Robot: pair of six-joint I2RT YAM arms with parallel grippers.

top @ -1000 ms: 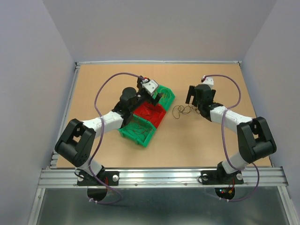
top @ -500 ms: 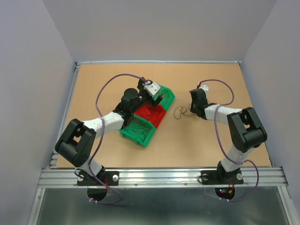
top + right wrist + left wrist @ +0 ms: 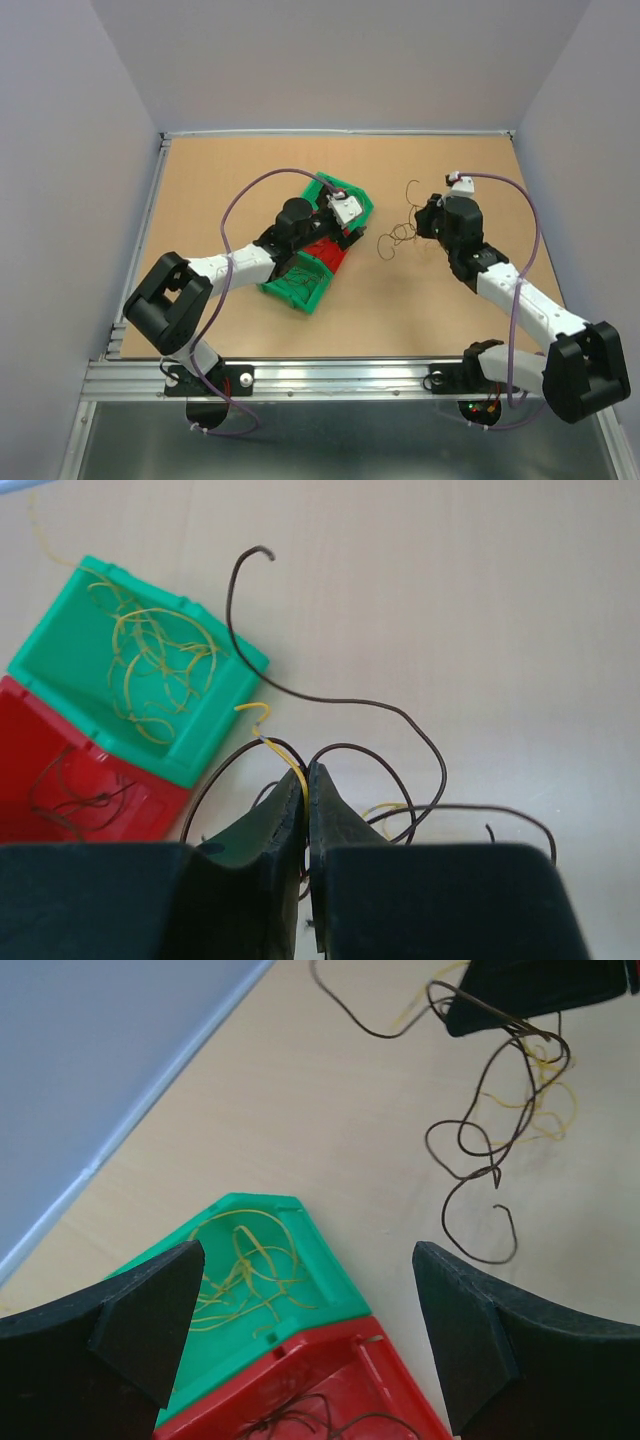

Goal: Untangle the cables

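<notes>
The cables (image 3: 398, 234) are a loose clump of thin brown and yellow wires hanging above the table, right of the bins. My right gripper (image 3: 428, 216) is shut on them. In the right wrist view its fingertips (image 3: 307, 770) pinch a yellow wire (image 3: 286, 754), and brown loops (image 3: 400, 720) spring out on both sides. My left gripper (image 3: 346, 211) hovers open over the bins. The left wrist view shows its jaws (image 3: 308, 1260) wide apart with nothing between them. The hanging brown strands (image 3: 497, 1110) trail from the right gripper (image 3: 530, 990) at the top of that view.
Three joined bins sit left of centre. The far green bin (image 3: 362, 203) holds yellow wires (image 3: 240, 1270). The red bin (image 3: 322, 246) holds brown wires (image 3: 300, 1422). The near green bin (image 3: 297, 287) also holds wires. Grey walls enclose the table.
My right gripper has shut on the clump and drawn it up and slightly right, its arm swinging outward. My left gripper shifted right, over the far green bin, still open.
</notes>
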